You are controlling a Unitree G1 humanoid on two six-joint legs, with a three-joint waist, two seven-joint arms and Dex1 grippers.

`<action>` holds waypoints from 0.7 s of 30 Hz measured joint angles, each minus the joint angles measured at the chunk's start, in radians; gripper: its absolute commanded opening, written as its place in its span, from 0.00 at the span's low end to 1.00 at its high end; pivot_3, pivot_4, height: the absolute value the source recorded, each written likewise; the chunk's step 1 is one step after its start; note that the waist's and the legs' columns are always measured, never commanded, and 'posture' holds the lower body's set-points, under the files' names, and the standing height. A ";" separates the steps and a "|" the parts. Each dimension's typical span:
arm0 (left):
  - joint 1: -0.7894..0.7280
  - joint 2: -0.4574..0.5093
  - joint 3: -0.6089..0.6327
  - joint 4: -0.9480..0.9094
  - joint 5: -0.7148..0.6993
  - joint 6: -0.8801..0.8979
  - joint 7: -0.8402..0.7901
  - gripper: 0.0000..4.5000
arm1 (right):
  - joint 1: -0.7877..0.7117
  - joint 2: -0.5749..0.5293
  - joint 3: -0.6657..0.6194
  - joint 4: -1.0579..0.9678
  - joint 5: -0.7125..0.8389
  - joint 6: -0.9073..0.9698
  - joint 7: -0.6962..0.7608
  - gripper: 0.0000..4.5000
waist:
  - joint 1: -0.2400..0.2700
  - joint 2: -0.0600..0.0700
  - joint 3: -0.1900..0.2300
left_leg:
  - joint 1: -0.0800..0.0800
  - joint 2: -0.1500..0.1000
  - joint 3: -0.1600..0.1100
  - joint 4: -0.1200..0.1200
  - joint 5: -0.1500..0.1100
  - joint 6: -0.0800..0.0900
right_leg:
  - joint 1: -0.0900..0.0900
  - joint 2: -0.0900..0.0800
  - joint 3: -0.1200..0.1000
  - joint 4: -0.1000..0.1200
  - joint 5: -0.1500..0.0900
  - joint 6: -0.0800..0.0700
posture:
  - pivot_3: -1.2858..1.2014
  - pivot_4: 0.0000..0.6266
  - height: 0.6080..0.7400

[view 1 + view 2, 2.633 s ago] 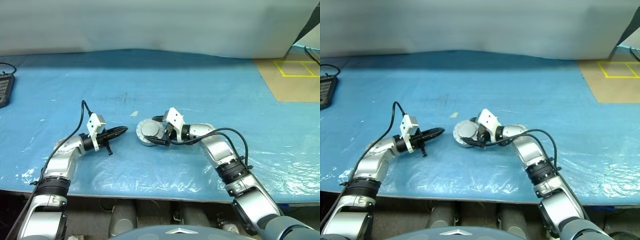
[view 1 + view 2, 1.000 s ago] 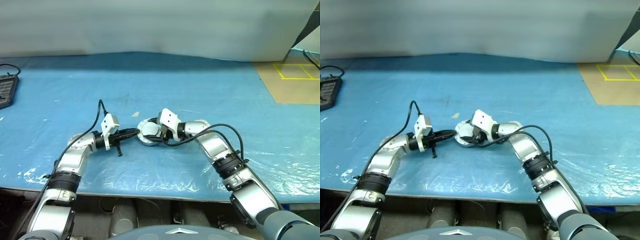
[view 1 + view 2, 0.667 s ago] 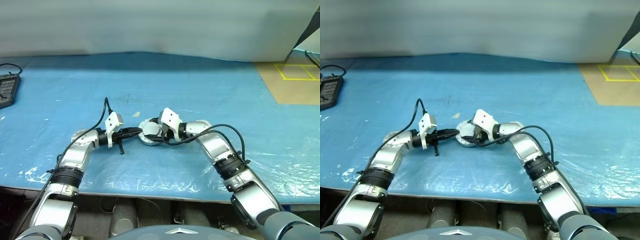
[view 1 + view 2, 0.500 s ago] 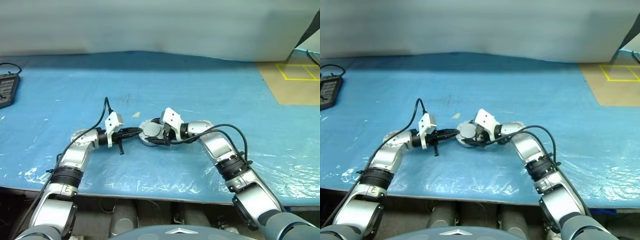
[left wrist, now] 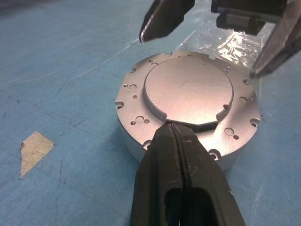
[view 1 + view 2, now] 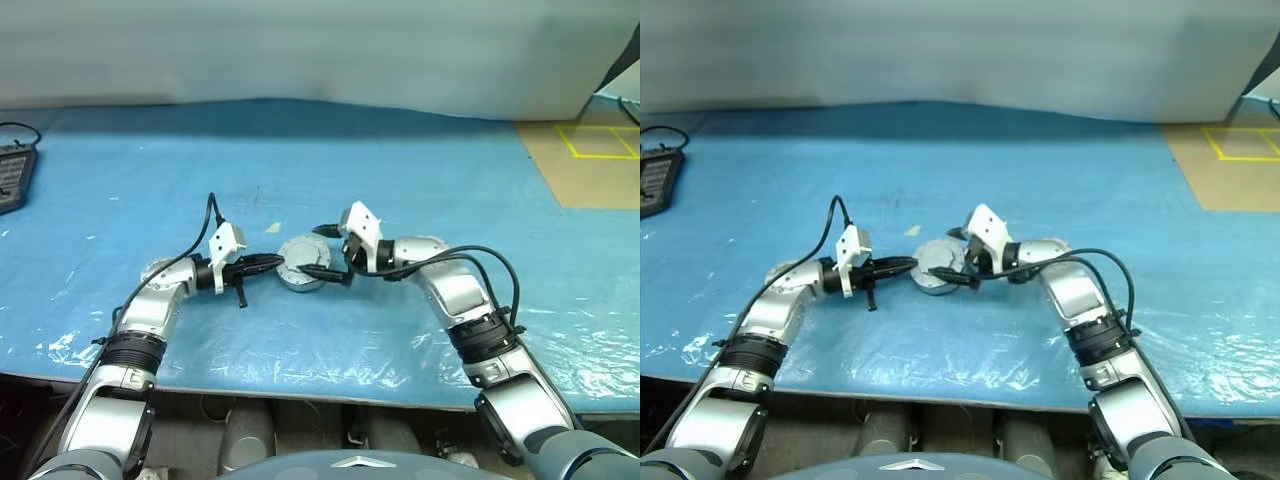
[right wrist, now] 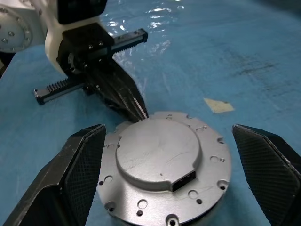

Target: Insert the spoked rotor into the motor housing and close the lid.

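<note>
The motor housing (image 6: 300,264), a squat silver-grey puck, lies on the blue table between my two grippers. A plain grey disc, the lid (image 5: 188,89), sits on top of it with a small notch in its edge. The spoked rotor is hidden. My left gripper (image 5: 171,126) is shut, and its joined tips rest on the housing's top flange against the lid's edge. My right gripper (image 7: 168,127) is open wide, one finger on each side of the housing, hanging slightly above it and holding nothing.
A black device (image 6: 10,172) lies at the table's far left edge. A small tan scrap (image 6: 268,228) is stuck just behind the housing. A brown board with yellow lines (image 6: 585,150) lies at the far right. The crinkled plastic sheet (image 6: 300,350) reaches the front edge.
My right gripper has stayed wide open and moved only slightly. The left gripper has reached the housing and held its tips at the lid's edge.
</note>
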 measured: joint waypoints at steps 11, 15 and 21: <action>-0.010 -0.004 0.002 0.020 0.001 -0.017 -0.007 0.00 | 0.061 -0.001 -0.156 0.014 0.209 0.395 -0.053 0.99 | 0.004 0.000 0.000 | -0.001 0.000 0.000 0.000 0.000 0.000 | -0.001 0.000 0.000 0.000 0.000 0.000 | 0.52 0.24 1.00; -0.009 -0.006 0.002 0.025 0.002 -0.027 -0.006 0.00 | 0.056 0.029 -0.241 0.031 0.304 0.515 -0.079 0.99 | 0.006 0.000 0.000 | 0.000 0.000 0.000 0.000 0.000 0.000 | -0.001 0.000 0.000 0.000 0.000 0.000 | 0.52 0.24 1.00; -0.015 -0.011 0.003 0.060 0.002 -0.065 -0.008 0.00 | 0.048 0.101 -0.317 0.078 0.401 0.657 -0.150 0.99 | 0.008 0.000 0.000 | -0.001 0.000 0.000 0.000 0.000 -0.001 | -0.001 0.000 0.000 0.000 0.000 0.000 | 0.52 0.24 1.00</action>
